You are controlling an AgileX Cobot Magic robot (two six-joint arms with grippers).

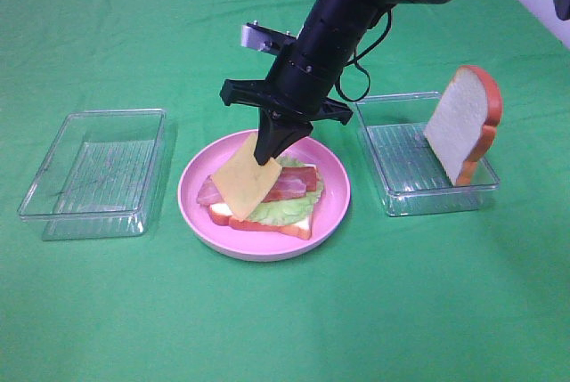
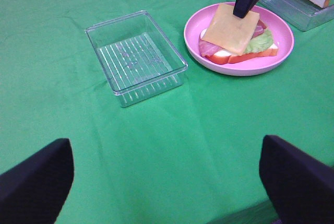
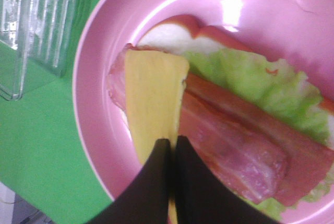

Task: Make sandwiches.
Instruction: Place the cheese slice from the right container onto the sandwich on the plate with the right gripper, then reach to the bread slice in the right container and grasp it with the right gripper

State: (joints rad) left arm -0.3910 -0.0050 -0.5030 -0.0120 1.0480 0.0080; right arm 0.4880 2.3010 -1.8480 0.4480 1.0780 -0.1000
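Observation:
A half-built sandwich [image 1: 267,208] lies on the round pink plate [image 1: 331,208]: a bread slice at the bottom, green lettuce [image 1: 283,211], then bacon strips [image 1: 292,184]. My right gripper [image 1: 267,158] is shut on a yellow cheese slice [image 1: 242,188] and holds it tilted just above the bacon. The right wrist view shows the shut fingertips [image 3: 169,151] pinching the cheese [image 3: 151,93] over the bacon [image 3: 235,151]. Another bread slice [image 1: 461,124] stands upright in the right clear tray [image 1: 405,188]. My left gripper [image 2: 167,177] is open, empty, over bare cloth; its fingers [image 2: 36,177] show at the frame's corners.
An empty clear plastic tray [image 1: 93,173] sits left of the plate on the green cloth; it also shows in the left wrist view [image 2: 135,57]. The table's white edge lies at the far right.

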